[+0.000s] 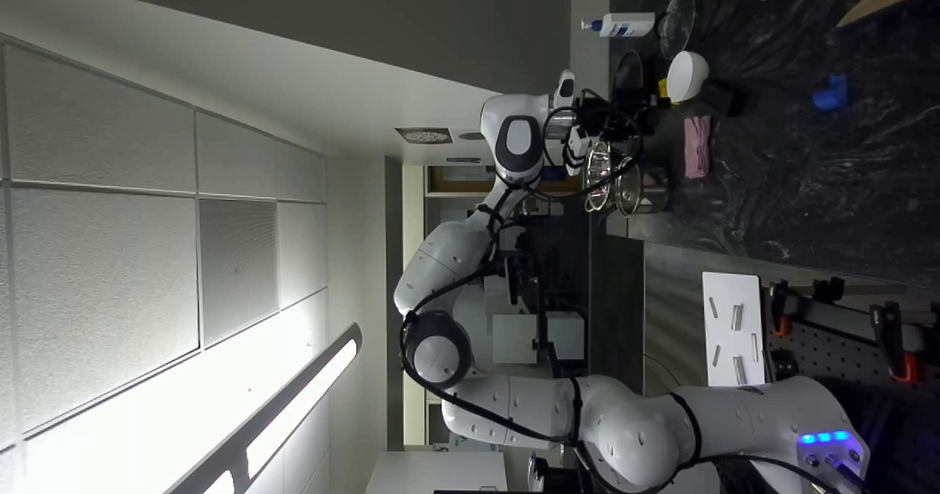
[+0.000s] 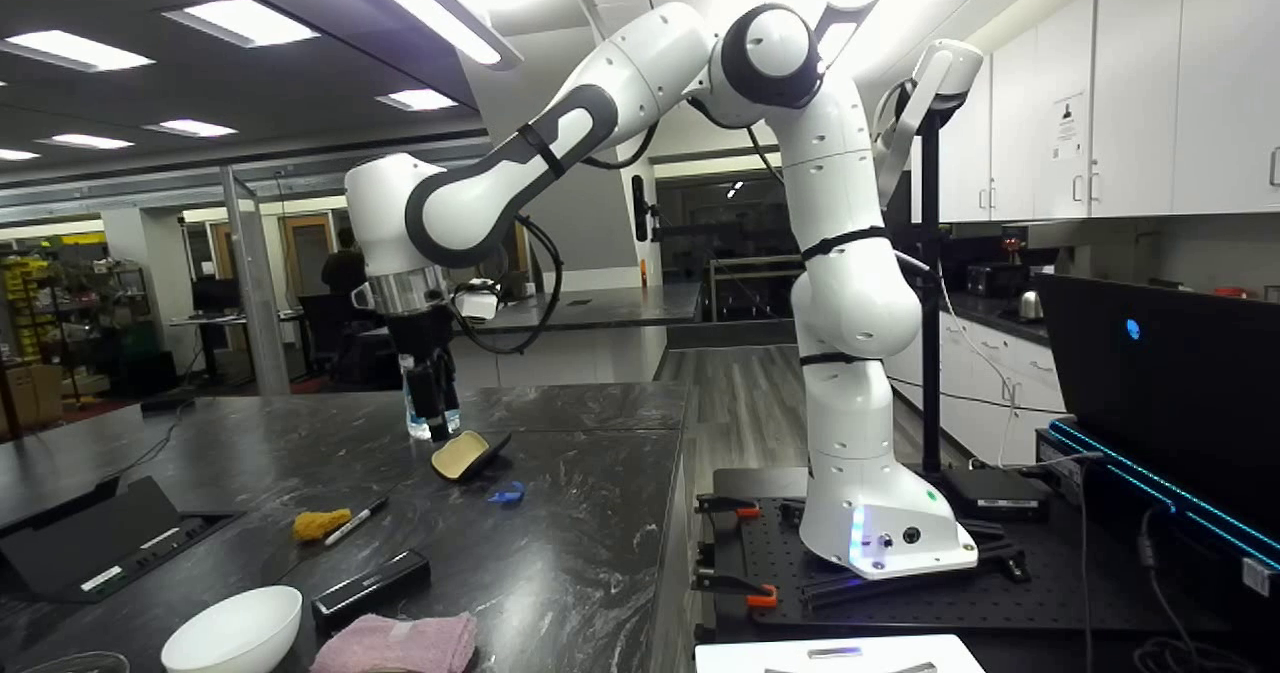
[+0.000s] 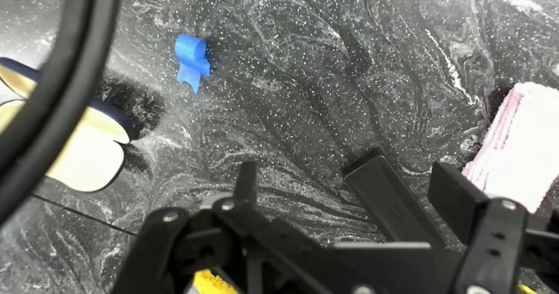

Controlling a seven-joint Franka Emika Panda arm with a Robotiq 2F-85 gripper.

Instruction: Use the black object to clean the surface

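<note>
The black object (image 3: 388, 198), a smooth rectangular block, lies flat on the surface (image 3: 284, 110), a dark stone-like countertop with pale swirls. It also shows beside the white bowl in both exterior views, as the black object (image 2: 370, 588) and partly lost in shade as the black object (image 1: 718, 97). My gripper (image 3: 343, 181) hangs above the countertop with its fingers wide apart and nothing held. In the wrist view the block shows between the fingertips, nearer the right finger (image 3: 458, 198), its lower end hidden behind the gripper. An exterior view shows the gripper (image 2: 436, 428) pointing down.
A folded pink towel (image 3: 519, 141) lies close to the block. Around it are a white bowl (image 2: 235, 633), a blue tape piece (image 3: 191, 58), a yellow sponge (image 2: 320, 524), a marker (image 2: 355, 521) and a beige-lined item (image 2: 463, 455). A pump bottle (image 1: 626, 24) stands farther off.
</note>
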